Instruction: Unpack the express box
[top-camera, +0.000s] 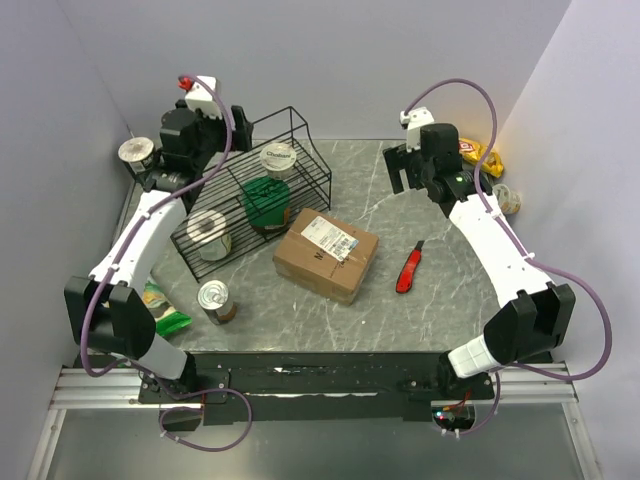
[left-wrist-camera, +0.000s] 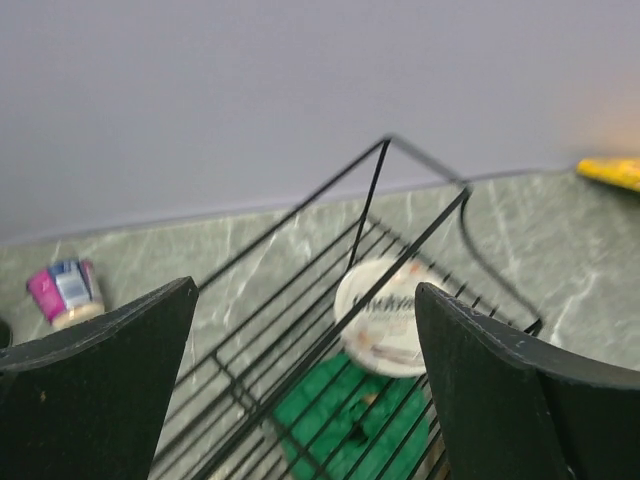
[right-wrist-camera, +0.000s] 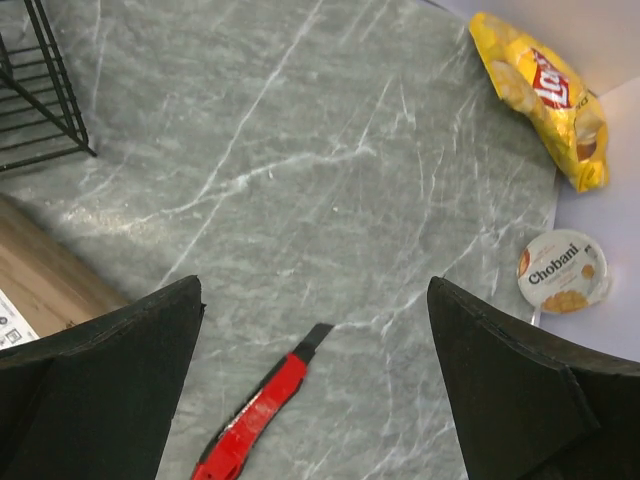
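The express box (top-camera: 326, 253), a brown carton with a white label on its taped top, lies in the middle of the table; its corner (right-wrist-camera: 40, 275) shows at the left of the right wrist view. A red utility knife (top-camera: 409, 268) lies right of it, blade end pointing away (right-wrist-camera: 262, 405). My left gripper (top-camera: 225, 135) hovers open over the far end of the black wire basket (top-camera: 300, 130), nothing between its fingers (left-wrist-camera: 305, 300). My right gripper (top-camera: 405, 170) hangs open at the back right, above bare table beyond the knife (right-wrist-camera: 315, 290).
The basket (left-wrist-camera: 420, 240) holds a yogurt cup (left-wrist-camera: 385, 315), a green item (left-wrist-camera: 340, 410) and a can (top-camera: 208, 230). A second can (top-camera: 215, 300) and a green bag (top-camera: 160, 305) sit front left. A yellow chips bag (right-wrist-camera: 540, 95) and a Chobani cup (right-wrist-camera: 563, 270) lie at the right wall.
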